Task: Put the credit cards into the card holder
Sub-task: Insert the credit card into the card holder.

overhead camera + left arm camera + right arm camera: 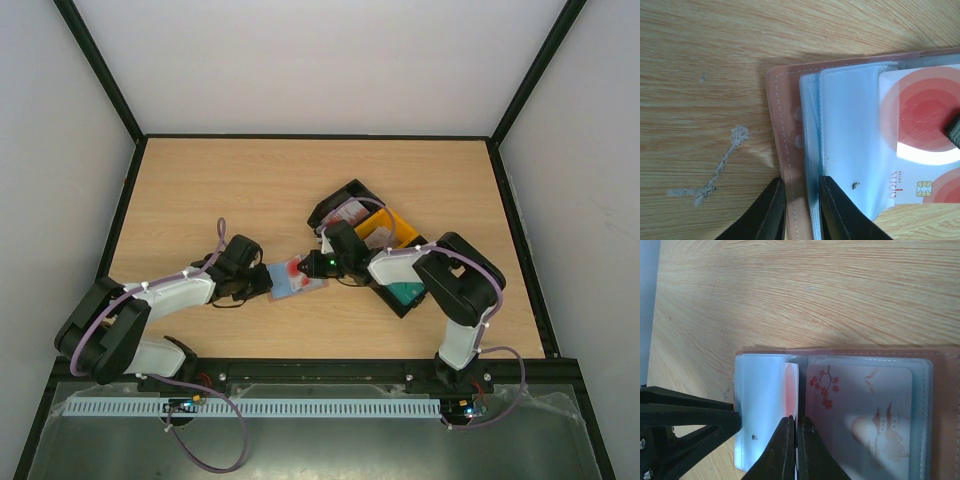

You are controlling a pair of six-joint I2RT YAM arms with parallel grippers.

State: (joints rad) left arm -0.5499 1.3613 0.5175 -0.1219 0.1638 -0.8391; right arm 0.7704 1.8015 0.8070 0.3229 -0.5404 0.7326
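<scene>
The card holder (291,284) lies open on the table between my two grippers, brown cover (782,125) down and blue-grey sleeves (850,130) up. My left gripper (802,212) is shut on its left edge, one finger outside the cover and one on the sleeves. A white credit card with red circles (925,120) sits partly inside a sleeve. My right gripper (796,440) is shut on that card's edge (791,390). A second card printed with red blossoms (865,410) lies in the right-hand sleeve. A teal card (408,295) rests in a tray.
Behind and under the right arm stand two black trays (345,208) (392,300) and a yellow tray (392,228). A scuff marks the wood (715,175) left of the holder. A black frame (125,215) borders the table.
</scene>
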